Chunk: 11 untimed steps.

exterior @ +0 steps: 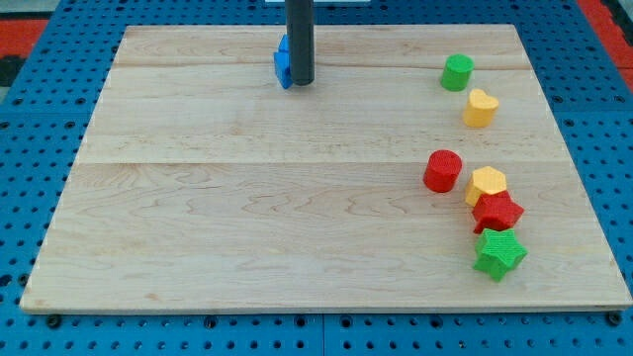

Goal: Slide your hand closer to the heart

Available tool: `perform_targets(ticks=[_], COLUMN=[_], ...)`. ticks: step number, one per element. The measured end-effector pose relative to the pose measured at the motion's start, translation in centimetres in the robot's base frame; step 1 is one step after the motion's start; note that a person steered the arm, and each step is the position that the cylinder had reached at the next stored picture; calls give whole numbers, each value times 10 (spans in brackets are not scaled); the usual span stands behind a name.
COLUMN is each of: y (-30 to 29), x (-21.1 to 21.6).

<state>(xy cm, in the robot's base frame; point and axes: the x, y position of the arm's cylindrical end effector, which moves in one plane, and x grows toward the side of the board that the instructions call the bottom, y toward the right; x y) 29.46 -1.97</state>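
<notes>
My tip [302, 82] rests on the board near the view's top, just right of a blue block [283, 62] that the rod partly hides. The yellow heart [481, 108] lies far to the right, near the view's upper right, just below a green cylinder [457, 72]. My tip is well apart from the heart, a long way to its left and slightly higher in the view.
The wooden board [247, 198] lies on a blue pegboard. At the right a red cylinder [443, 170], a yellow hexagon block [487, 183], a red star-like block [497, 212] and a green star [499, 253] run in a close group downward.
</notes>
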Motion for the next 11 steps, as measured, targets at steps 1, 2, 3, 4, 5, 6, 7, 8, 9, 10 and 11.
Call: perform_targets(ticks=[1, 2, 3, 4, 5, 6, 7, 8, 9, 10, 11], y=[10, 45, 93, 100, 100, 100, 100, 133, 239, 300, 328], x=[-5, -5, 31, 83, 104, 107, 107, 100, 108, 160, 224])
